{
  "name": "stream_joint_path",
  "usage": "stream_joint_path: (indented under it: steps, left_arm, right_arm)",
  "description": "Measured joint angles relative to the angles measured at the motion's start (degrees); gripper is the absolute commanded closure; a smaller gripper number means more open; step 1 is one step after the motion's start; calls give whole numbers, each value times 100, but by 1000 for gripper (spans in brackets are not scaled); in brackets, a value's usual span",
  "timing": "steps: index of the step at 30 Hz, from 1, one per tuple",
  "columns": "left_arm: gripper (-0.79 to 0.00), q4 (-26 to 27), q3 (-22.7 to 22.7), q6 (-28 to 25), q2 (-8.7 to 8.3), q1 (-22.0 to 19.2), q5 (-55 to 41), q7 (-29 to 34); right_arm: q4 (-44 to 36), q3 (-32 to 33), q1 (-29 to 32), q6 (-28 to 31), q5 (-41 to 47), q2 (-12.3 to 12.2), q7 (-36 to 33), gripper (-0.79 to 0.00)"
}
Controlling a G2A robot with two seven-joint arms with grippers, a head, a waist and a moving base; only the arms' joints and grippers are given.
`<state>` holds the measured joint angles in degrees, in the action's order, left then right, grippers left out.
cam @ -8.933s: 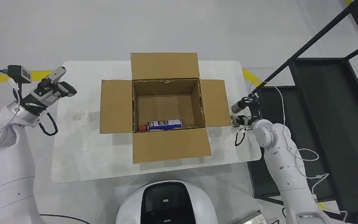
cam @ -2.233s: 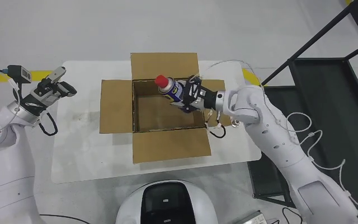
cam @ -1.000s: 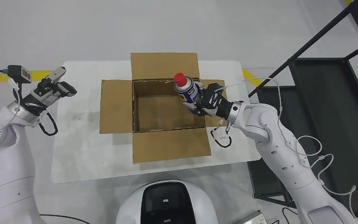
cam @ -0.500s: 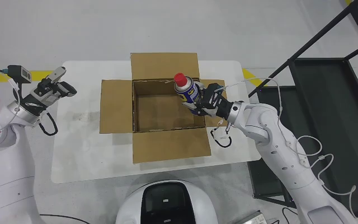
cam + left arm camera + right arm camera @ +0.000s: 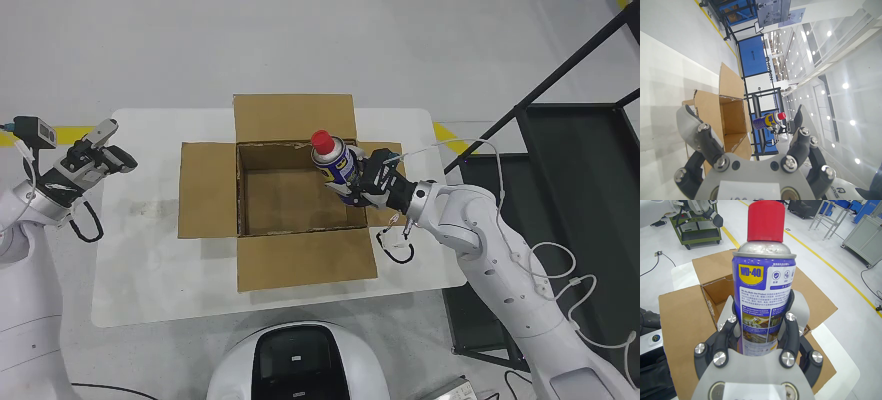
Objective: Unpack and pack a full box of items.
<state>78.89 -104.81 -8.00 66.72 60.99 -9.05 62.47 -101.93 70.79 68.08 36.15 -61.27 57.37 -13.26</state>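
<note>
box (image 5: 208, 190): flaps open, middle of table (image 5: 140, 280)
spray can (image 5: 761, 285): upright, red cap, blue-and-yellow label, above box's right wall
right gripper (image 5: 762, 306): clamped around can's lower body
left gripper (image 5: 742, 113): fingers spread, empty, at table's left edge

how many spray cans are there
1. The can is held in the right gripper, above the box's right edge. The box corner beneath it is hidden, so another could lie there.

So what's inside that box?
Bare cardboard floor shows inside the box. The can, held above it in the right tool, covers the far right corner, so that spot can't be seen.
</note>
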Motion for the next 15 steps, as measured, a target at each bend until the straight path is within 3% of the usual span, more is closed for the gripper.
stream_joint_path:
  steps: [9, 15]
  left_arm:
    - [-785, 0, 0, 0, 0, 0, 0, 0]
    - [-785, 0, 0, 0, 0, 0, 0, 0]
  right_arm:
    - [-16, 23, 23, -40, -5, 0, 38, 0]
    - [55, 592, 625, 285, -68, -66, 1363, 0]
